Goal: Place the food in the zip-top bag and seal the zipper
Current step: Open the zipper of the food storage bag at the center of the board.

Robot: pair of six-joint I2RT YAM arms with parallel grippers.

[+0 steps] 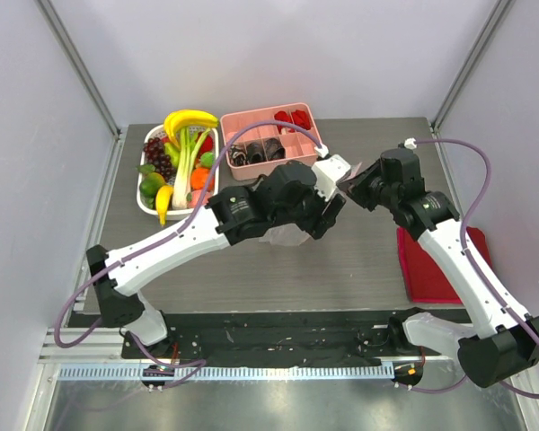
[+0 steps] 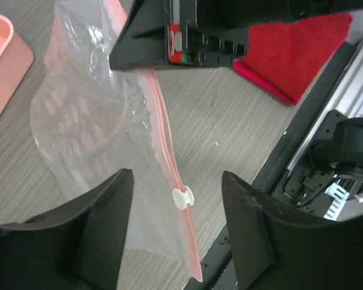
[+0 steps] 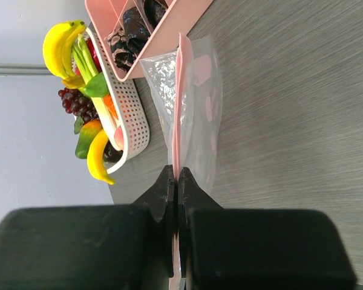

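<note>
item: clear crinkly zip-top bag [image 2: 85,121]. held up in the air over mid-bench [image 1: 341,269], just in front of the pink compartment tray [image 1: 251,114], mostly under the two arms in the overhead view. pale pink blotches show through its film.

closure: pinkish-red zipper strip [image 2: 166,133] along one long edge, carrying a small pale slider tab [image 2: 183,197] near the strip's end nearest the left wrist camera.

right gripper [image 3: 176,175]: jaws pressed together, pinching the zipper strip partway along; the strip runs straight out from its fingertips toward the tray.

left gripper [image 2: 176,181]: jaws apart, one black finger [image 2: 103,217] either side of the strip, the slider tab between them; no contact visible.

food: all in the white perforated basket [image 1: 144,208] at the far left of the bench, well apart from the bag. contents: yellow bananas [image 1: 190,119], purple grapes [image 1: 155,153], long white-and-green leek [image 1: 190,162], round orange fruit [image 1: 200,177], plus green pieces.

other: red cloth [image 1: 431,265] flat at the right edge of the bench, beside the right arm.
</note>
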